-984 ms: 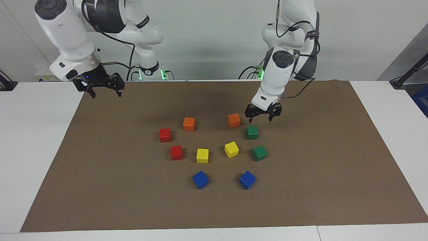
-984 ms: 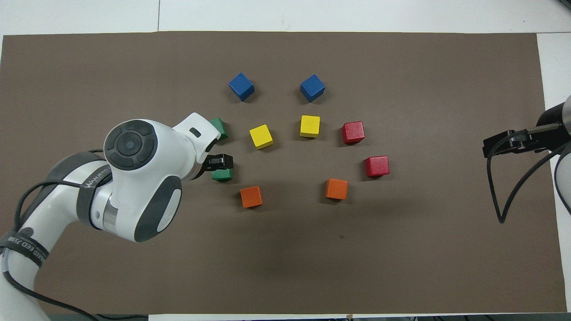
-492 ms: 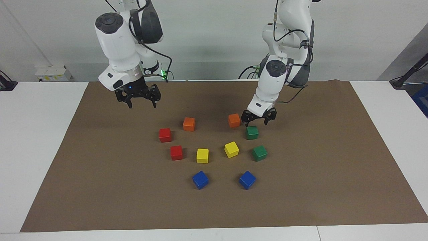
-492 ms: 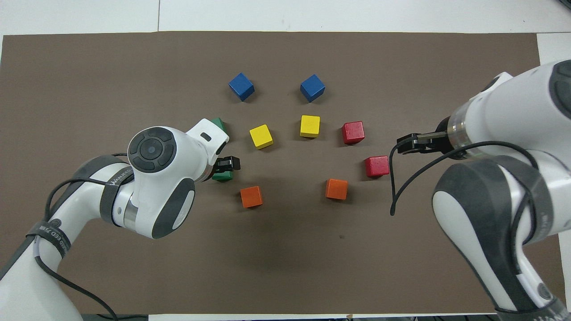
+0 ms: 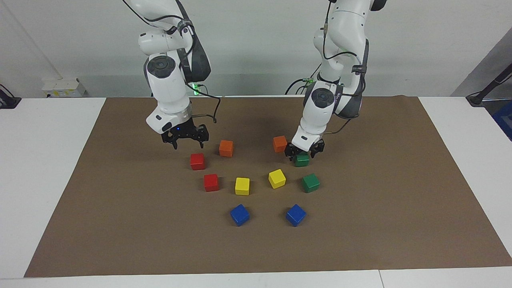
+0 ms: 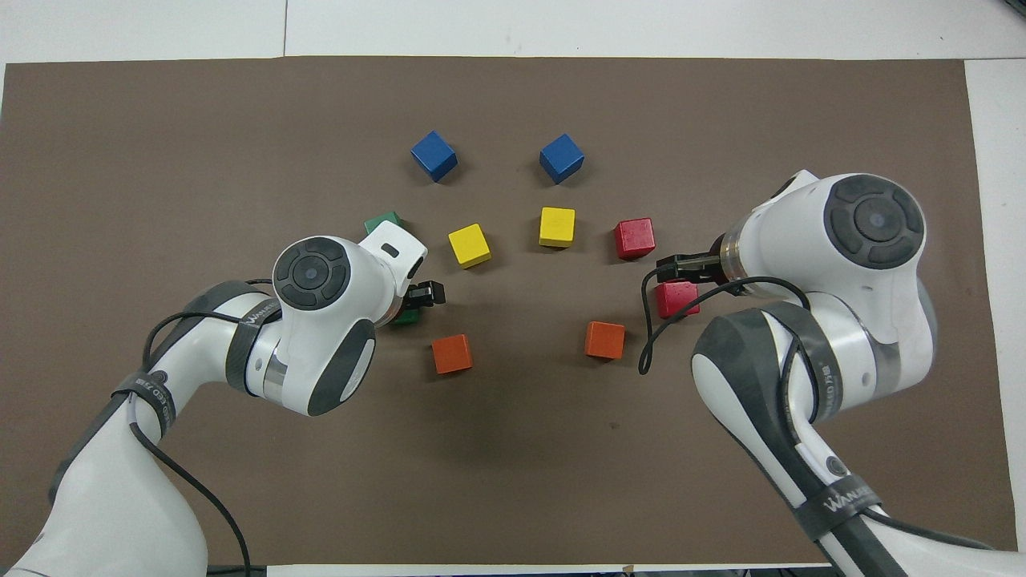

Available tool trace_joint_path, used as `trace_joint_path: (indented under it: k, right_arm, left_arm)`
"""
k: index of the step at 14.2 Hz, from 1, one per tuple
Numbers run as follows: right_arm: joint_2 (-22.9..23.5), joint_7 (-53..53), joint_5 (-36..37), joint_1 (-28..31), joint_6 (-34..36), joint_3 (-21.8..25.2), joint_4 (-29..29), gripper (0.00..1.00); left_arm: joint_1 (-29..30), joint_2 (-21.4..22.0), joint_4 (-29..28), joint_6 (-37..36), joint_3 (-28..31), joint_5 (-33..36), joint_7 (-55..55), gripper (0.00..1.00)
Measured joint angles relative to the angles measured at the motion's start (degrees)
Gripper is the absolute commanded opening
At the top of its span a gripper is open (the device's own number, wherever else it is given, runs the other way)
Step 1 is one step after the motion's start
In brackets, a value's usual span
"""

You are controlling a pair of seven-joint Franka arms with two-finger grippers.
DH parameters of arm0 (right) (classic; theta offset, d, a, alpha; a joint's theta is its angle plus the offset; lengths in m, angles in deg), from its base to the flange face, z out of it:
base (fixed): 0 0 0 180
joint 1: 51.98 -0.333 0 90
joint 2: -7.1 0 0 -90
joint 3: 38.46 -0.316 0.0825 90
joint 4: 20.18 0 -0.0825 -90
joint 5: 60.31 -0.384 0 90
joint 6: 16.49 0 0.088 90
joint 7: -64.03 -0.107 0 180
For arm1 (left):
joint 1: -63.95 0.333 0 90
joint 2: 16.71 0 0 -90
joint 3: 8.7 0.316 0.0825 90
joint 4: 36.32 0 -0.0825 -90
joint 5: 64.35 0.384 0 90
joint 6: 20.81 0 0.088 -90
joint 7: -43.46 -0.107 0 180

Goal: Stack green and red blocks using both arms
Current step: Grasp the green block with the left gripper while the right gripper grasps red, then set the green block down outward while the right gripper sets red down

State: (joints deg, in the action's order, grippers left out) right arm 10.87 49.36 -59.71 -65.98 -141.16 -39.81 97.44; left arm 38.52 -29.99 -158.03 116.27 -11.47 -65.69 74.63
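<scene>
Two green blocks lie toward the left arm's end of the mat, one nearer the robots point(image 5: 302, 161) point(image 6: 405, 317) and one farther point(image 5: 311, 183) point(image 6: 380, 222). My left gripper point(image 5: 304, 152) point(image 6: 421, 295) is low over the nearer one, open, with a finger on each side of its top. Two red blocks lie toward the right arm's end, one nearer point(image 5: 197, 161) point(image 6: 676, 298) and one farther point(image 5: 211, 182) point(image 6: 634, 238). My right gripper point(image 5: 187, 144) point(image 6: 681, 264) hangs open well above the nearer red block, holding nothing.
Two orange cubes point(image 5: 226, 148) point(image 5: 280, 143) lie nearest the robots. Two yellow cubes point(image 5: 242, 186) point(image 5: 277, 178) sit in the middle and two blue cubes point(image 5: 239, 215) point(image 5: 295, 215) lie farthest out. All rest on a brown mat point(image 5: 380, 208).
My right arm has swung in from its end of the table to above the nearer red block. My left gripper has dropped down around the nearer green block.
</scene>
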Motion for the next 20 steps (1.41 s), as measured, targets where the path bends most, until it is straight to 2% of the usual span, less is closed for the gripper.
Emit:
trace_joint_path:
  k: [1, 2, 3, 4, 6, 7, 11, 12, 13, 14, 17, 18, 20]
  right_arm:
    - [0.9, -0.2, 0.0, -0.1, -2.9, 0.0, 1.3, 0.99]
    - [1.8, -0.4, 0.0, -0.1, -5.6, 0.0, 2.6, 0.99]
    - [2.7, -0.6, 0.0, -0.1, -8.1, 0.0, 3.7, 0.99]
    - [3.5, -0.6, 0.0, -0.2, -10.3, 0.0, 4.7, 0.98]
    - [4.4, -0.6, 0.0, -0.6, -13.9, 0.0, 6.4, 0.98]
    - [4.6, -0.6, 0.0, -0.7, -15.1, 0.0, 7.2, 0.98]
    - [5.3, -0.6, 0.0, -0.7, -18.9, 0.0, 9.4, 0.97]
    - [5.6, -0.6, 0.0, -0.7, -20.1, 0.0, 10.1, 0.83]
    - [6.0, -0.6, 0.0, -0.7, -20.8, 0.0, 10.5, 0.50]
    - [6.4, -0.6, 0.0, -0.7, -21.1, 0.0, 10.7, 0.03]
    - [6.9, -0.6, 0.0, -0.6, -21.0, 0.1, 10.7, 0.00]
    - [6.8, -0.6, 0.0, -0.3, -19.0, 0.2, 10.0, 0.00]
    - [6.6, 2.5, 0.0, 1.9, -8.9, 0.3, 4.9, 0.00]
  left_arm:
    - [0.0, -0.6, 0.0, 0.7, 0.0, 0.0, 0.0, 1.00]
    - [0.0, -0.9, 0.0, 0.9, 0.0, 0.0, 0.0, 0.96]
    - [0.0, -1.1, 0.0, 1.0, 0.0, 0.0, 0.0, 0.89]
    - [0.0, -1.1, 0.0, 1.0, 0.0, 0.0, 0.0, 0.77]
    - [0.0, -1.1, 0.0, 1.1, 0.0, 0.0, 0.0, 0.19]
    - [0.0, -1.1, 0.0, 1.1, 0.0, 0.0, 0.0, 0.00]
    - [0.0, -1.1, 0.0, 1.1, 0.0, 0.3, 0.0, 0.00]
    - [0.0, -1.1, 0.0, 1.1, 0.1, 0.3, 0.0, 0.00]
    - [0.0, -1.1, 0.2, 1.1, 0.2, 0.3, 0.0, 0.00]
    - [0.0, -1.1, 0.4, 1.1, 0.4, 0.3, 0.0, 0.00]
    - [0.7, 0.2, 1.5, 0.1, 1.4, 0.3, -0.1, 0.00]
    - [2.1, 1.5, 2.1, -1.2, 1.6, 0.4, -1.0, 0.00]
    - [6.2, 4.6, 2.9, -5.1, 1.9, 0.5, -5.4, 0.00]
